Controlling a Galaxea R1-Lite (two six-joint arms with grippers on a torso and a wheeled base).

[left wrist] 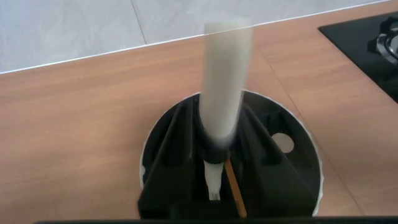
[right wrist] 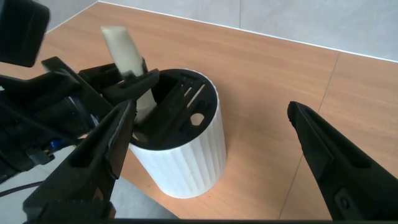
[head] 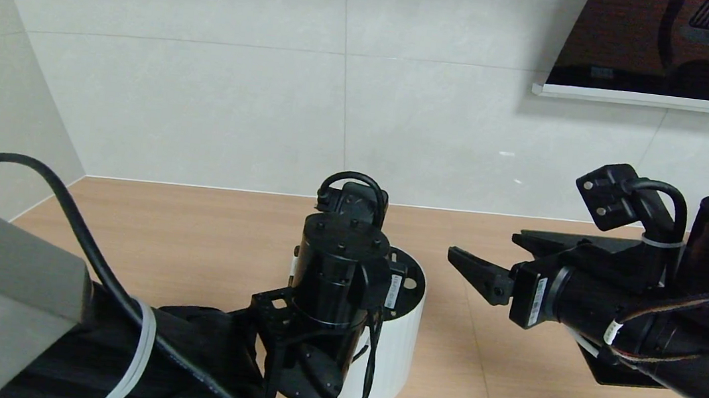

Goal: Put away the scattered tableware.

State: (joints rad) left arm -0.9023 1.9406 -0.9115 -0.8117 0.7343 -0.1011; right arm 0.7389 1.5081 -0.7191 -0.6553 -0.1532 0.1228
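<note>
No text, number or sign can be read anywhere. The right-wrist sticker [head: 537, 293], white, sits on the right arm's housing and carries dark print too fine to make out; same for the left-wrist sticker [head: 392, 290] on the left arm. A small pale mark [head: 602, 72] on the dark panel [head: 678, 49] at the wall is unreadable.

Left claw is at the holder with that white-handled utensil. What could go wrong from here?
1. The white-handled utensil in the left claw leans at the black insert of the holder; it could jam on a divider instead of dropping in.
2. The holder stands near the counter front edge with the open right claw apart from it; a hard push might tip it.
</note>
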